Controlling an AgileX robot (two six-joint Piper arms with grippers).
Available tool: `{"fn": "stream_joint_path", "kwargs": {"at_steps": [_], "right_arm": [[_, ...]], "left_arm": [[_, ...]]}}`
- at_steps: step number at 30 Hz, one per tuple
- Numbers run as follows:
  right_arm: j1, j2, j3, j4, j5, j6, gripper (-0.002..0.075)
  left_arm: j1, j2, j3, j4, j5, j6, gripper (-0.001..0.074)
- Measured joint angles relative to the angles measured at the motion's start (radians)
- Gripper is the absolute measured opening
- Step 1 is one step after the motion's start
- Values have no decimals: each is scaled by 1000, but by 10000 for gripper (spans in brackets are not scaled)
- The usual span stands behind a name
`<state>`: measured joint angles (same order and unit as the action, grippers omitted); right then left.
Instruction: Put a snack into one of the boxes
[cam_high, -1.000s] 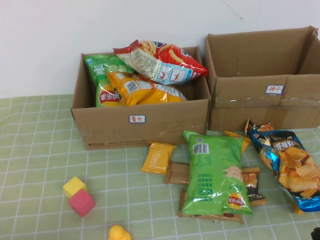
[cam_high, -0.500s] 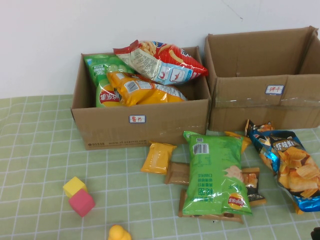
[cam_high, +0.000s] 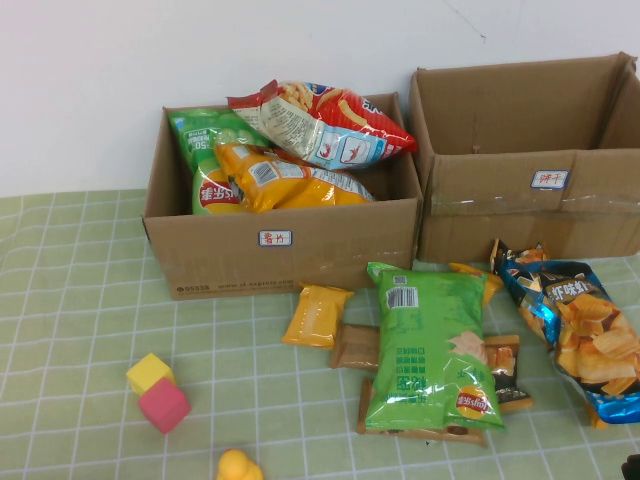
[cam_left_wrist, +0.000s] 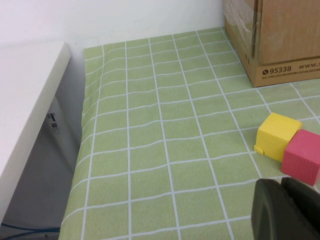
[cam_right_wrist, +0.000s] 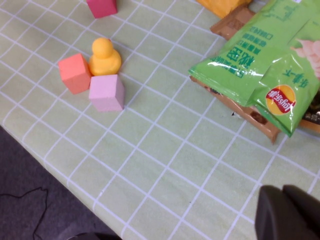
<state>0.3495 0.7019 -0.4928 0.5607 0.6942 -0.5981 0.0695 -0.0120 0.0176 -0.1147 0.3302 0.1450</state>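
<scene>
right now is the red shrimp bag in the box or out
In: the red shrimp bag lies atop other bags inside the left box. Both grippers are parked away from it.

Red snack bag (cam_high: 325, 125), top centre of high view: glossy plastic film, crinkled, w/ sheen. Box (cam_high: 285, 235) under it: matt brown cardboard, plain front, small white paper label. Second box (cam_high: 530, 190), upper right: same cardboard but shiny clear tape across front. Green chip bag (cam_high: 430, 345) & blue chip bag (cam_high: 580, 335): glossy film. Tablecloth (cam_high: 80, 330): matt green checked cloth, slightly rippled. Left gripper (cam_left_wrist: 285, 210) & right gripper (cam_right_wrist: 287, 212): dark matt plastic, at lower right of each wrist view.
</scene>
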Motion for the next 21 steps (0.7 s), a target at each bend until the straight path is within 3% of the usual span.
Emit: {"fn": "stream_joint_path", "kwargs": {"at_steps": [21], "right_arm": [[0,0,0,8,0,0,-2]], "left_arm": [[5,0,-3,41,11,-26,-3]]}}
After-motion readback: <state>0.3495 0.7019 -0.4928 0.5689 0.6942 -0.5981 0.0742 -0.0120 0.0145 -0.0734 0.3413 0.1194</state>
